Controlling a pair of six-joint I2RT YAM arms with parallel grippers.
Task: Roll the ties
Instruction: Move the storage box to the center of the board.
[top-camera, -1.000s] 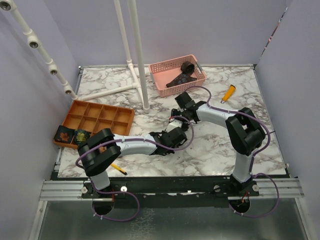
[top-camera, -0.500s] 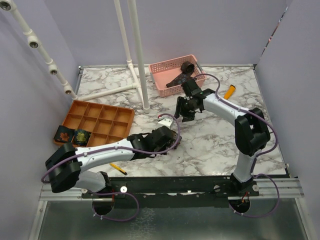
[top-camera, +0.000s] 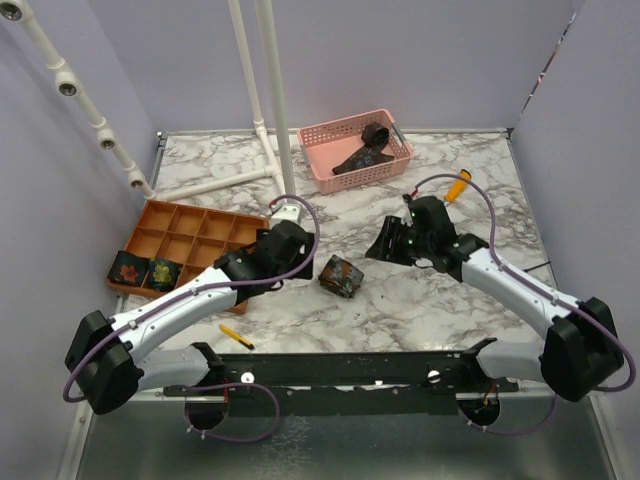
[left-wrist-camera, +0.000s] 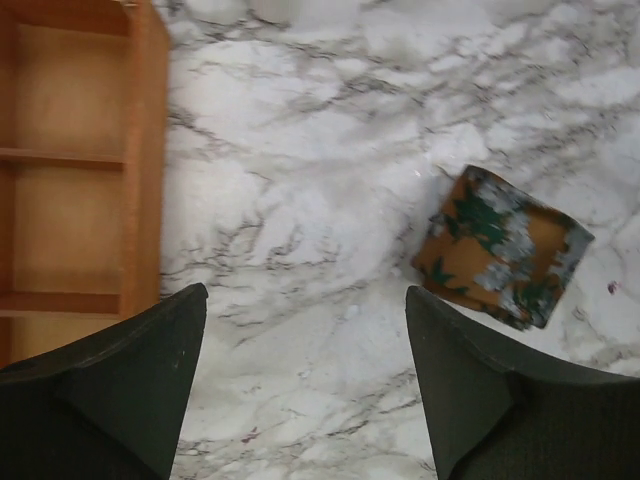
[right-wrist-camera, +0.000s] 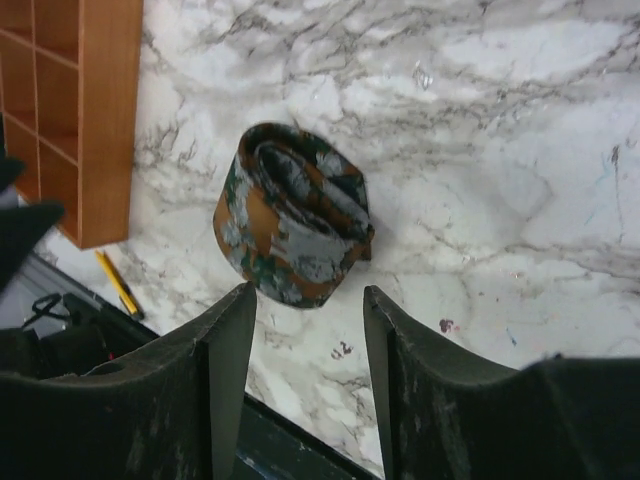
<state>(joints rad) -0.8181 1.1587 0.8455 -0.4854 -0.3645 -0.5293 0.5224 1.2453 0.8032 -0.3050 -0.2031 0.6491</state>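
Left fingers (left-wrist-camera: 125, 395) spread, right fingers (right-wrist-camera: 228, 365) apart, rolled tie (top-camera: 341, 276) loose on table (top-camera: 400, 312).

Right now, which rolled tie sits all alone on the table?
Find the white marble table. Between the left gripper and right gripper sits a small coil of orange, green and grey flowery fabric. Unlike the two coils in the orange tray, it lies loose on the marble.

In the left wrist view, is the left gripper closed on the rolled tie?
No, the left gripper stands open with nothing in it, and the rolled tie lies on the table off to one side of it.
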